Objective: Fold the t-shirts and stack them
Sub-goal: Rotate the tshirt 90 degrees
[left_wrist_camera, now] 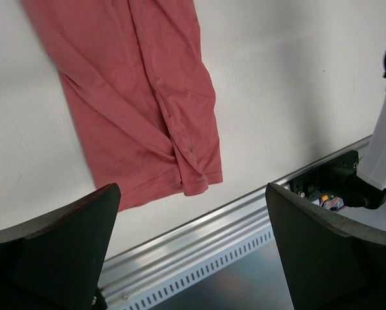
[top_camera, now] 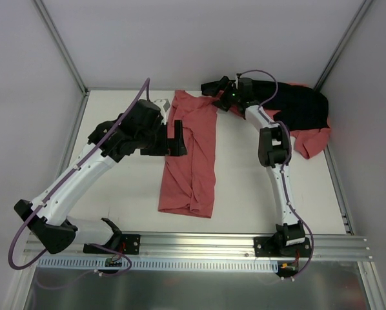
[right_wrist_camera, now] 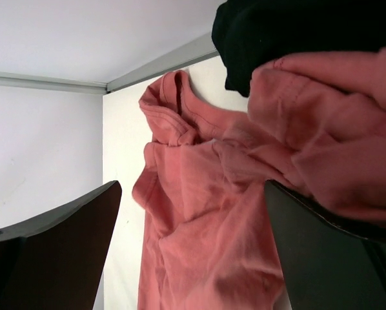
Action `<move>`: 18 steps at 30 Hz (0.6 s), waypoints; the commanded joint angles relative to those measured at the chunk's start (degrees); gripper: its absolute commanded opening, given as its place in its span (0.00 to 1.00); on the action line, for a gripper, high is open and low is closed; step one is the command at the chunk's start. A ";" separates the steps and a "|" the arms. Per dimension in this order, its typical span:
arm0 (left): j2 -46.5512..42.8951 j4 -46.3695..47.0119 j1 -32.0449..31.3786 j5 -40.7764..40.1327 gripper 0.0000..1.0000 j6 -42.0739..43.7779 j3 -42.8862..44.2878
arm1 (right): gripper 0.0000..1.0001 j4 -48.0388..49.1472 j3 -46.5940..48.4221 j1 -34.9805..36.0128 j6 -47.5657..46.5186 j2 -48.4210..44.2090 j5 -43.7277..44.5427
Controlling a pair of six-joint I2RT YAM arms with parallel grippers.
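A long, narrow salmon-red t-shirt of thin soft cloth (top_camera: 192, 161) lies flat in the middle of the white worktop (top_camera: 128, 187). Its neck is at the far end and its hem is at the near end. Its sides look folded in, so the job seems to be partway done. It likely needs one more fold, end to end.

The left hand (top_camera: 179, 139) hovers high above the shirt's left edge, about halfway along it. Its two fingers are spread wide and hold nothing. It is probably there to grab that edge or to hold the cloth down.

The right hand (top_camera: 213, 88) is at the far end, by the neck of the shirt. Its fingers are spread apart too, and they pinch nothing.

At the far right lies a crumpled heap of more salmon-red cloth (top_camera: 309, 139) with a black cloth (top_camera: 299, 106) on top of it. The heap is likely kept off to the side so there is room to fold.

No words, tags or brand marks can be read anywhere.
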 commanded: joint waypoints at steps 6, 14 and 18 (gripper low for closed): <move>-4.34 13.55 0.84 1.23 0.99 3.64 -10.06 | 0.99 5.41 -11.56 -2.84 -5.18 -26.13 -6.75; -8.73 23.56 7.40 11.29 0.99 1.46 -23.42 | 0.99 -16.47 -19.71 -2.67 -16.44 -43.79 -8.86; -9.88 28.22 13.40 23.01 0.95 0.31 -32.64 | 0.99 -20.80 -48.63 -1.44 -19.42 -58.95 -10.10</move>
